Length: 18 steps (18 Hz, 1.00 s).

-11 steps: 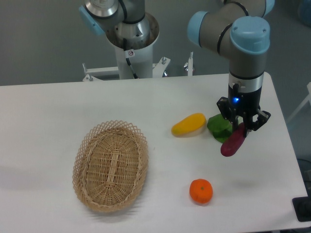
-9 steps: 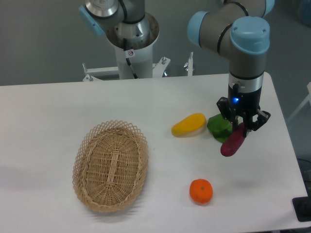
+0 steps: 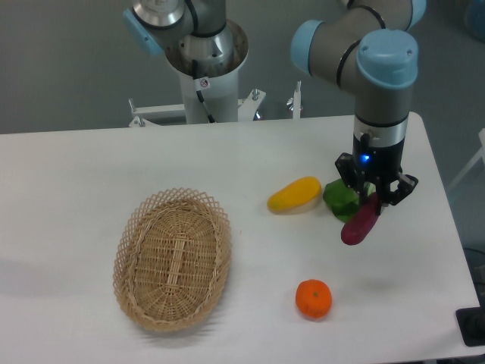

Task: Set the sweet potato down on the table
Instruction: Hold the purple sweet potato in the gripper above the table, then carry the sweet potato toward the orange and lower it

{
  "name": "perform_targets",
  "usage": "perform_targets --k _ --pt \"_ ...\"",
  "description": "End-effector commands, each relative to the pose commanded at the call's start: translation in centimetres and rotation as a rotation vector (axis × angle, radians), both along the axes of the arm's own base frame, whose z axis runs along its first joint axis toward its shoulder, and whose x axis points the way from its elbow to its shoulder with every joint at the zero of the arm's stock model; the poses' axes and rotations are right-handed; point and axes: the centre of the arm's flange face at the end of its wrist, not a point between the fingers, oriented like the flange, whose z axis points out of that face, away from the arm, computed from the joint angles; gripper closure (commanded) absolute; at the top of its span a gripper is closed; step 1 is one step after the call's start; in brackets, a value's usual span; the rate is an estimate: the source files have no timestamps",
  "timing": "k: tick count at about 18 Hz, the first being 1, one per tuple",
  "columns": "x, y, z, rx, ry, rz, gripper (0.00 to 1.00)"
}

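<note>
1. White worktop (image 3: pixel 91 174) carries a wicker basket (image 3: pixel 173 259), a yellow fruit (image 3: pixel 295 194), a green vegetable (image 3: pixel 340 199) and an orange (image 3: pixel 313 298).
2. My gripper (image 3: pixel 373 202) has its jaws clamped on the sweet potato (image 3: pixel 359 222), hanging tilted above the surface, right beside the green vegetable.
3. I reckon releasing here risks it rolling or nudging the green vegetable.

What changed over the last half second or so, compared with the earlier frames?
The gripper, shut on the sweet potato, shifted slightly left in the picture, carrying the potato with it. Nothing was let go. The yellow fruit, green vegetable, orange and basket stayed put.
</note>
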Motion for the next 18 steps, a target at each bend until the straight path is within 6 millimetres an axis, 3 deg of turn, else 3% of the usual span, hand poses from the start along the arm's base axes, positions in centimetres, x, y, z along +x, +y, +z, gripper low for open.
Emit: perform_targets --k 3,7,9,14,18 --pt "0.5 0.6 -2.7 0.018 0.024 0.02 0.83" --pt "0.9 1.5 -7.8 -0.004 0.014 0.011 0.83" --pt "2.1 2.4 -11.0 -0.055 -0.011 -0.013 0.83" --pt "6.4 3.8 -14.0 -0.09 -0.069 -0.07 0.82" --pt "7.6 3.9 -15.0 -0.104 -0.089 -0.08 0.82"
